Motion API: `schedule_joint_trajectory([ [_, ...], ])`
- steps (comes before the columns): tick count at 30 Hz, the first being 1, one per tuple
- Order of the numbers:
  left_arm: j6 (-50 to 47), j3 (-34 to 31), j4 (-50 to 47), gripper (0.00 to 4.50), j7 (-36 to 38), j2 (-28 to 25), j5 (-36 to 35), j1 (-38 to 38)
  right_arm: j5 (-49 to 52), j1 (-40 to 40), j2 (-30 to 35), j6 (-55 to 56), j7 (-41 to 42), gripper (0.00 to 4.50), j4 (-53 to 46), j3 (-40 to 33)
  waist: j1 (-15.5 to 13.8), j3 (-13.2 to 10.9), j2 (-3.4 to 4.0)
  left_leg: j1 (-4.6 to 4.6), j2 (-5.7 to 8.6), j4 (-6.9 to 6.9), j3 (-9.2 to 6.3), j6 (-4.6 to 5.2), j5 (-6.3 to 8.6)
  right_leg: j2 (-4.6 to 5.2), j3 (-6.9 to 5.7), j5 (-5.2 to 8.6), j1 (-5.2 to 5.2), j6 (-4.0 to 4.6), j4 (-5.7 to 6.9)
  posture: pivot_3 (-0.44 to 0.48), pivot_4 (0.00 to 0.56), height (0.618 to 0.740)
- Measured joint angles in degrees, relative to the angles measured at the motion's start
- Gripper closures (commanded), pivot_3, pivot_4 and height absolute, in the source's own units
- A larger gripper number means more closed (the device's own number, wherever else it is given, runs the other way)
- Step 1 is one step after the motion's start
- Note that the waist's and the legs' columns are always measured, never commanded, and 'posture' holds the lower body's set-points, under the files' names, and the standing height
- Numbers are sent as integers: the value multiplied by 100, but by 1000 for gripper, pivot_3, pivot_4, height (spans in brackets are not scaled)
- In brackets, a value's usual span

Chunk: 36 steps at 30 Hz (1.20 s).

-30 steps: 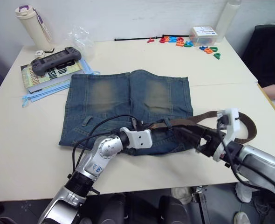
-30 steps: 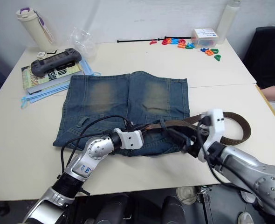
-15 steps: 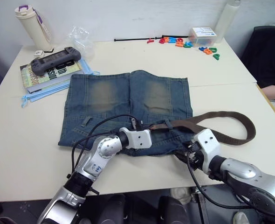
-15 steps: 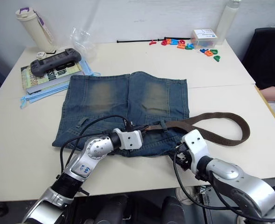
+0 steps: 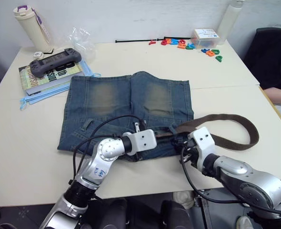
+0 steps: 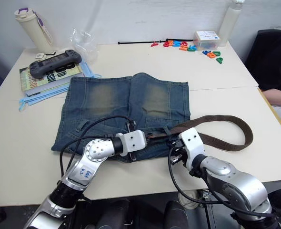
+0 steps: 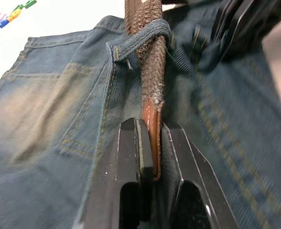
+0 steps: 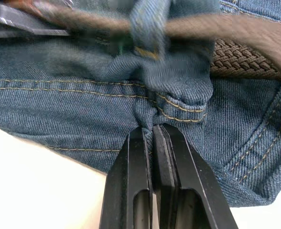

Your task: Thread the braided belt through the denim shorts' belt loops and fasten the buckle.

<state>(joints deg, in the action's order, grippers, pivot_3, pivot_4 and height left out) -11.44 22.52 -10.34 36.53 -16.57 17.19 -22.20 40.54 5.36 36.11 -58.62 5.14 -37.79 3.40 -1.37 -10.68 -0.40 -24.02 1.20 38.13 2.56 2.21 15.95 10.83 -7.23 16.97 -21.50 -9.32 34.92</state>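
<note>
A pale desk [image 5: 26, 133] carries everything. The denim shorts [image 5: 126, 112] are spread flat at its middle, waistband toward the near edge. The braided belt [image 5: 226, 131] is looped onto the bare top toward the right edge. At the far left corner a cream bottle [image 5: 30, 22], a book [image 5: 52, 74] and a crumpled clear bag [image 5: 81, 38] are seen. Coloured letters [image 5: 190, 44], a small box [image 5: 207, 34] and a thin black rod [image 5: 135, 41] are lined along the far edge.
</note>
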Motion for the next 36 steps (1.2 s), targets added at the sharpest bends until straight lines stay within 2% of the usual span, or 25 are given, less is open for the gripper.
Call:
schedule_joint_trajectory([
  [5,490,273,390,4179,-219,-169,417,-246,-103,13,-116,-106,119,4481,0,-75,-4,2,-2,1,-6,0,0,-4,1,-7,2,-3,-1,6,-3,0,150,703],
  [11,851,325,534,4179,-390,-215,599,-257,-168,7,-271,-235,174,4481,-17,-166,-7,4,-4,1,-10,0,0,-5,2,-10,2,-5,-1,8,-3,0,150,703],
  [16,673,333,739,4179,-337,206,497,-339,-256,-9,-351,-321,185,4481,-48,-216,-20,12,-9,0,-10,3,0,-4,2,-10,1,-6,0,10,-3,0,150,703],
  [20,206,309,810,4179,-169,682,96,-347,-312,-4,-433,-391,204,4481,-77,-236,-19,16,-15,-2,-10,3,-1,-4,2,-10,1,-6,-1,10,-4,0,150,703],
  [25,-16,291,768,4179,-46,733,-97,-352,-366,-8,-524,-463,209,4481,-117,-260,-15,16,-14,-1,-14,3,-2,-7,3,-15,1,-5,-1,11,-5,0,150,703],
  [29,-85,272,597,4179,100,574,-140,-344,-390,-6,-579,-527,209,4481,-156,-263,-6,18,-12,-1,-16,2,-2,-10,5,-18,0,-4,-2,13,-5,0,150,703],
  [36,-483,-339,-547,4179,781,-725,-506,49,-409,-29,-688,-630,222,4481,-256,-268,30,19,-10,-1,-31,0,-1,-24,8,-30,0,3,-9,26,-1,0,150,703],
])
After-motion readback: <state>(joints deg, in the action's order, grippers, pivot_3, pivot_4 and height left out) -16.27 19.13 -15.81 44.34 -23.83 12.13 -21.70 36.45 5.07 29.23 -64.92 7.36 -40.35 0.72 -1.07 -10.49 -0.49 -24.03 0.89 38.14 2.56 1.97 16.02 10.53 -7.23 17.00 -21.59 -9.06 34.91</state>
